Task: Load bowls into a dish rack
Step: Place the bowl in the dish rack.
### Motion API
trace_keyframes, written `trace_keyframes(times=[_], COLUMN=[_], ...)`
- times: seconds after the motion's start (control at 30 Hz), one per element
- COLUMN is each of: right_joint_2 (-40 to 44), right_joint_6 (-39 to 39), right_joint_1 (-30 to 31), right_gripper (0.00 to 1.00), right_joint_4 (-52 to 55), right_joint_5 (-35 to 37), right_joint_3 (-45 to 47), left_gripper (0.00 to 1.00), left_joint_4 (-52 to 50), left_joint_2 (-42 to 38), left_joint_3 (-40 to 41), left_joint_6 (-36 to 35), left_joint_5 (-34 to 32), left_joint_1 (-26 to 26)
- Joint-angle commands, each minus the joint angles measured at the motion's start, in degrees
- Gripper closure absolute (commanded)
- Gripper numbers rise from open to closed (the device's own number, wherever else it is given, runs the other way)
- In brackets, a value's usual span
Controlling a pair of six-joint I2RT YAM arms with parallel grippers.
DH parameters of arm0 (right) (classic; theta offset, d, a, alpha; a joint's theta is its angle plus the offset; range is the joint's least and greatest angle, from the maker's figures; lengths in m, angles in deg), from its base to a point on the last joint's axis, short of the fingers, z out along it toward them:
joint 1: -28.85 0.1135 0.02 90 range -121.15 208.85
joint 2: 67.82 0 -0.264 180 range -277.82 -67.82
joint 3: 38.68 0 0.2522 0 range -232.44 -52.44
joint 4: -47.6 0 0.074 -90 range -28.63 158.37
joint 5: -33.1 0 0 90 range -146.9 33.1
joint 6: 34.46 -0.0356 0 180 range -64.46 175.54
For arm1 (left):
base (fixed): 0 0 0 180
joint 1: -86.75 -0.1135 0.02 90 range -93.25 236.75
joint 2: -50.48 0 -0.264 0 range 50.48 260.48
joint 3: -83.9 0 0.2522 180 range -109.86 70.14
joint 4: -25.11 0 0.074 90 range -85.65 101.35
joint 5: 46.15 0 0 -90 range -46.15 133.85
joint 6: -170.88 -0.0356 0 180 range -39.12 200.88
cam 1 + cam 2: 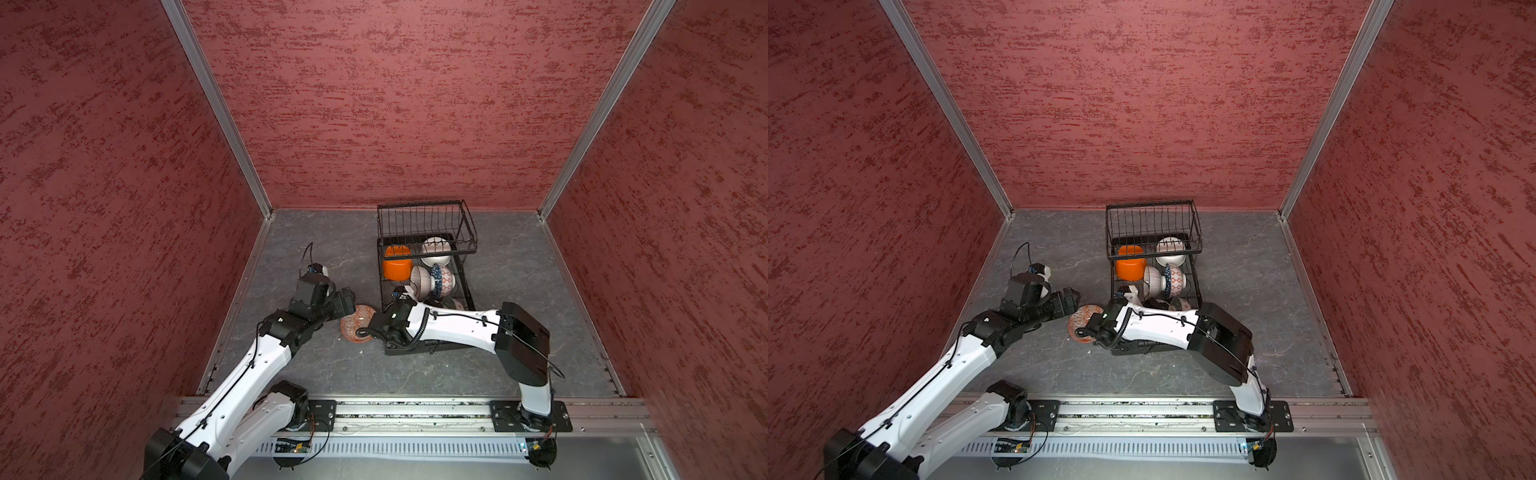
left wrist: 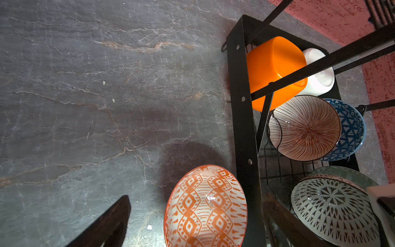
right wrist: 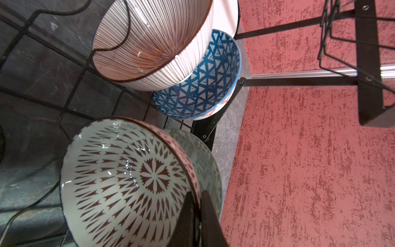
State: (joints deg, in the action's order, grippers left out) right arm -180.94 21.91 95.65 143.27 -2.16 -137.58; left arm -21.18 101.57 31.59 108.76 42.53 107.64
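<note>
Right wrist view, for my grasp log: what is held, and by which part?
The right gripper pinches the starburst bowl by its rim, one jaw inside, one outside.

In both top views the camera looks steeply down from high on the near side of the dish rack (image 1: 419, 204). Both wrist views sit close beside the dish rack, sharing its striped bowl (image 2: 305, 128).

Grey marbled tabletop (image 1: 519, 270) under dish rack (image 2: 242, 119), orange-patterned bowl (image 1: 355, 326)

Soft overhead light is given; a blurry shadow is cast on the tabletop (image 2: 188, 154), and glints are caught by the orange-patterned bowl (image 2: 205, 213).
</note>
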Motion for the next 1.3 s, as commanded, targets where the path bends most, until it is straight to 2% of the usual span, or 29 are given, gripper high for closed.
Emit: trace_keyframes(times=[0.0,1.27], right_joint_2=[-0.46,-6.46], right_joint_6=[-0.79,2.07], right_joint_1=[0.04,-1.06], right_gripper=[1.0,1.0], right_joint_4=[1.33,2.09], right_joint_5=[3.35,6.48], right_joint_3=[-0.54,-4.88], left_gripper=[0.05,0.05], left_joint_4=[-0.32,0.54], left_joint_2=[-0.29,-0.35], left_joint_3=[0.44,1.37], left_joint_6=[-1.07,-1.88], left_joint_5=[0.62,2.63], left_joint_1=[-0.58,-3.37])
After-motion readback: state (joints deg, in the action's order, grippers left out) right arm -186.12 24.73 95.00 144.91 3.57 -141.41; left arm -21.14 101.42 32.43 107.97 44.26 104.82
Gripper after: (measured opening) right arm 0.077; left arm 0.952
